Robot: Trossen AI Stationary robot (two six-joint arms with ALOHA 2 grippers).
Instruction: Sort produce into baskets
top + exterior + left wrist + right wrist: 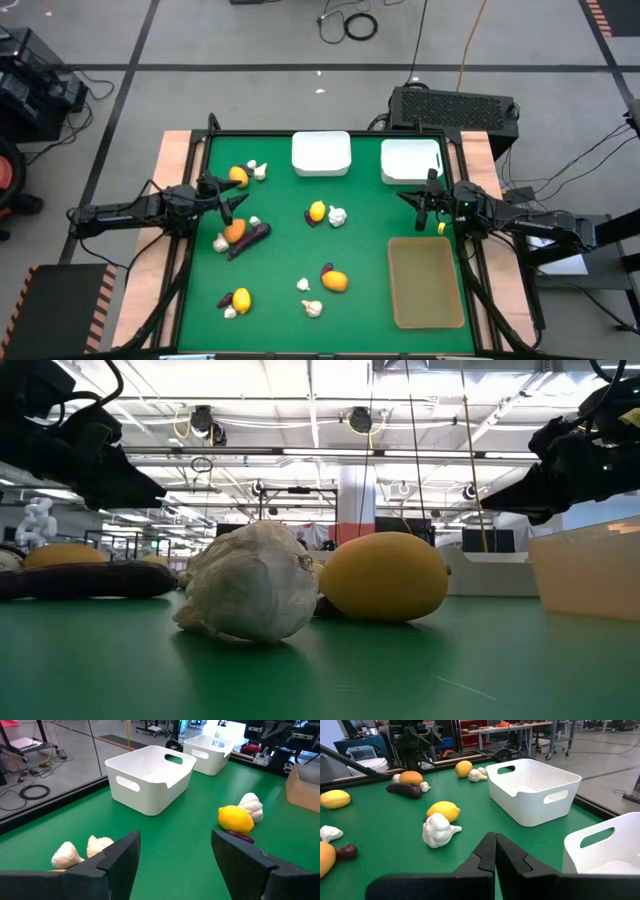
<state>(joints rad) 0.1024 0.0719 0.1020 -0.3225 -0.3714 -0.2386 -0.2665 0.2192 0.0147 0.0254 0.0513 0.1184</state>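
Orange-yellow fruits, white garlic-like bulbs and dark purple pieces lie scattered on the green table [280, 260]. One cluster, an orange fruit [234, 230] beside the long purple piece [250, 238], lies just nearer than my left gripper. A lemon [317, 211] and a bulb [337, 216] lie at mid-table. My left gripper [232, 197] hovers open and empty at the table's left; its wrist view [175, 855] shows the wide gap. My right gripper [410, 198] is shut and empty [495, 850] above the table's right side, just nearer than the right white bin [410, 160].
The second white bin [320, 153] stands at the far middle. The tan tray [425, 280] lies at the near right. More produce lies near the front, such as a bulb [250, 595] and an orange fruit [385, 575]. A black box with a grille [455, 105] sits behind the table.
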